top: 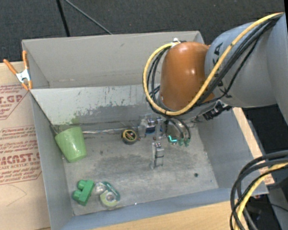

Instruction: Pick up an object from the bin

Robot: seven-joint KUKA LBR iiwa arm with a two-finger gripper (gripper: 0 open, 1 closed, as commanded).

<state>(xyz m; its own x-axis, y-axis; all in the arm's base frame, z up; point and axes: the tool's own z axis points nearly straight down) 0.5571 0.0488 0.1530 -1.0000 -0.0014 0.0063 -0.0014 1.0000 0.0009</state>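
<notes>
Your pincer hangs over bare floor of the bin; grip state cannot be told. Nearest: small round dark-and-brass piece, up-left, apart. Far left, green cup; lower left, green block and clear roll.

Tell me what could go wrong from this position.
1. The gripper hangs over bare floor of the bin; going straight down, it would likely hit metal and grasp nothing.
2. The nearest thing, a small dark round piece, lies low by the back wall and may slip away.
3. The green cup, green block and pale roll lie close to the walls, which could obstruct a grasp.
</notes>
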